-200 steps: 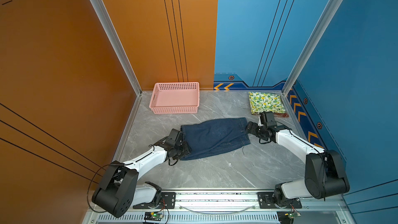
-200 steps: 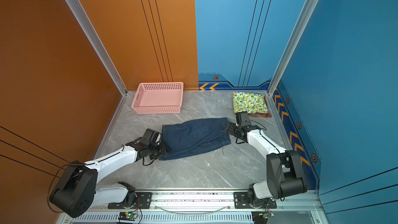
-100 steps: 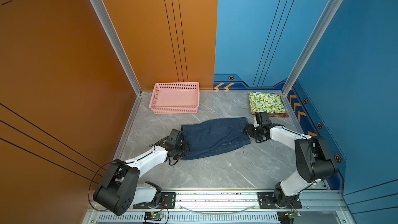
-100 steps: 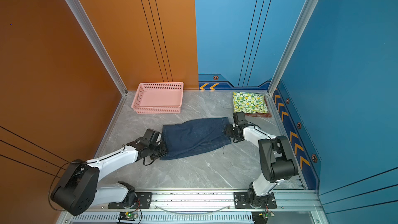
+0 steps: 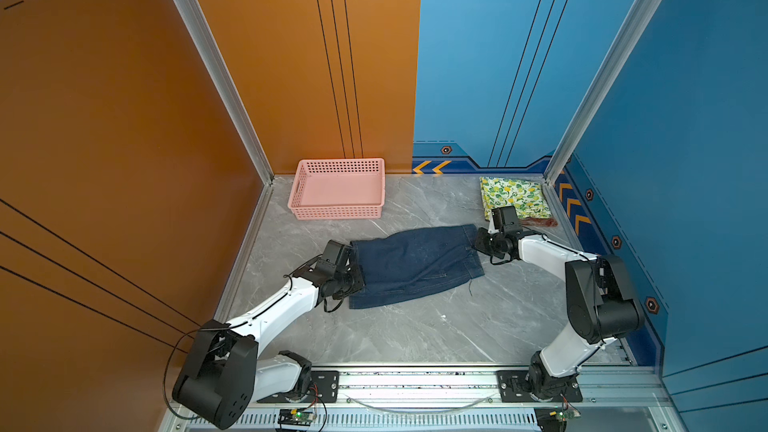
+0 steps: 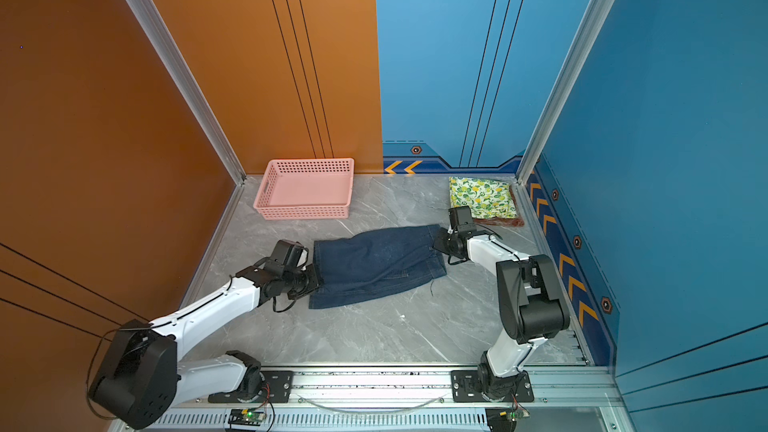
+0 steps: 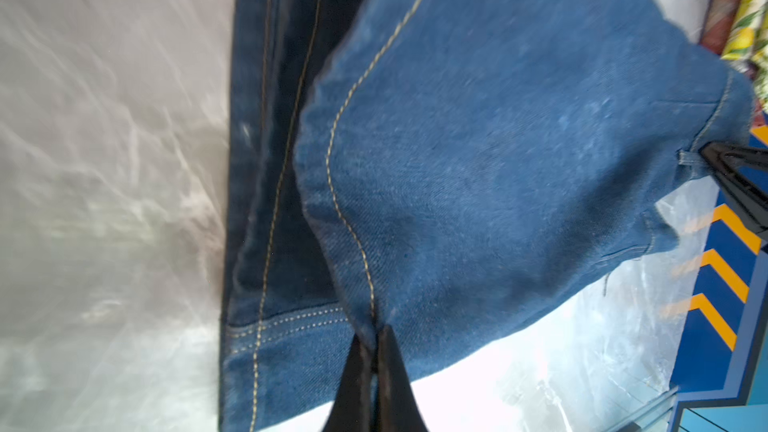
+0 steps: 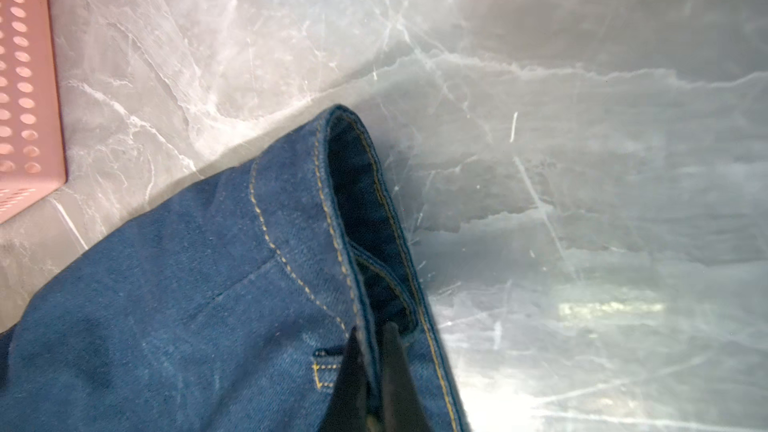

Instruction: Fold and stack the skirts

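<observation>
- tabletop [image 5: 415, 334]: grey marble. The near strip is bare, and everything lies mid to far.
- left arm [image 5: 286, 305]: comes in from near left. The left jaws are closed, pinching the left end of the denim skirt [image 5: 415, 263]. The left wrist view shows the tips clamped on a raised fold of denim [image 7: 478, 139].
- denim skirt, in both top views [image 6: 374, 263]: it lies flat mid-tabletop with its long axis left to right, slightly skewed so the left end is nearer and the right end farther. It spans the gap between the two jaws.
- right arm [image 5: 540, 251]: reaches in from the right. The right jaws are closed on the waistband [image 8: 357, 243] at the skirt's far-right corner, beside a belt loop.
- Key relation: each arm holds its own end and neither is crossed. The cloth runs inward from both jaws, and the likely next move is to let go of both ends, with the two jaws opening nearly together.
- lemon-print skirt [image 5: 513, 197]: folded in the far right corner, just beyond the right jaws.
- plaid skirt [image 5: 540, 223]: only a rust-red edge shows from under the lemon-print one. This is probably the stack the denim should join.
- pink basket [image 5: 336, 211]: far left, well apart from the denim.
</observation>
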{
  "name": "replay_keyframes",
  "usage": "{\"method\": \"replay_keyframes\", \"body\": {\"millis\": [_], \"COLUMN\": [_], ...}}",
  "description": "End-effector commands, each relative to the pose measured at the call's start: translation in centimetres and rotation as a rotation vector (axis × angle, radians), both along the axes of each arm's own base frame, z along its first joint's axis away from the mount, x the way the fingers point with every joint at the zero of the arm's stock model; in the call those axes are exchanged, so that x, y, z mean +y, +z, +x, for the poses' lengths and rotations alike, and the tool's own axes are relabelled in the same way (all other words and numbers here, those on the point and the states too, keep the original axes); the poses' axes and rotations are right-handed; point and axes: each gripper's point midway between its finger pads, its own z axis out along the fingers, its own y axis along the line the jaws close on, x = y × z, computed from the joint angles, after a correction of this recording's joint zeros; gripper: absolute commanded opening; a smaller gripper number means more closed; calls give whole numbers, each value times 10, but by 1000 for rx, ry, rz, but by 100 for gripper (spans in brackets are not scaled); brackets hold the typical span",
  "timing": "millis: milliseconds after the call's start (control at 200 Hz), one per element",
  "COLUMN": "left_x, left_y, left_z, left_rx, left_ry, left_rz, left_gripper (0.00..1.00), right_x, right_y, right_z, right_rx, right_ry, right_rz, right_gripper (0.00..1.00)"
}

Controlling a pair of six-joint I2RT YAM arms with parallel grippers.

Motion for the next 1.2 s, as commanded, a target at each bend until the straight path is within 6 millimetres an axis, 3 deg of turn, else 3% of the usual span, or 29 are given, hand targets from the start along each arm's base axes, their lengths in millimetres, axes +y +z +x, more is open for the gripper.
{"method": "replay_keyframes", "body": {"millis": [0, 235, 375, 476, 646, 826, 1021, 1192], "left_x": [13, 30, 37, 37, 35, 22, 14, 18], "left_y": [25, 64, 63, 48, 4, -34, -45, -31], "left_z": [13, 36, 30, 14, -14, -34, -37, -33], "left_rx": [-41, -106, -97, -65, 7, 71, 94, 65], "left_ry": [-1, 22, 16, 17, 27, 10, -15, -12], "left_rz": [18, 7, 24, 23, 25, 30, 54, 72], "left_gripper": [0, 0, 0, 0, 0, 0, 0, 0], "right_x": [6, 14, 19, 22, 14, 0, 0, 3], "right_y": [43, 97, 104, 85, 36, -5, -26, -18], "right_z": [11, 5, -15, -36, -72, -86, -80, -71], "right_rx": [-80, -152, -152, -110, -19, 54, 109, 96], "right_ry": [16, 30, 47, 64, 76, 61, 73, 82], "right_rz": [0, -20, -55, -72, -122, -170, -182, -182], "right_gripper": [0, 0, 0, 0, 0, 0, 3, 6]}}
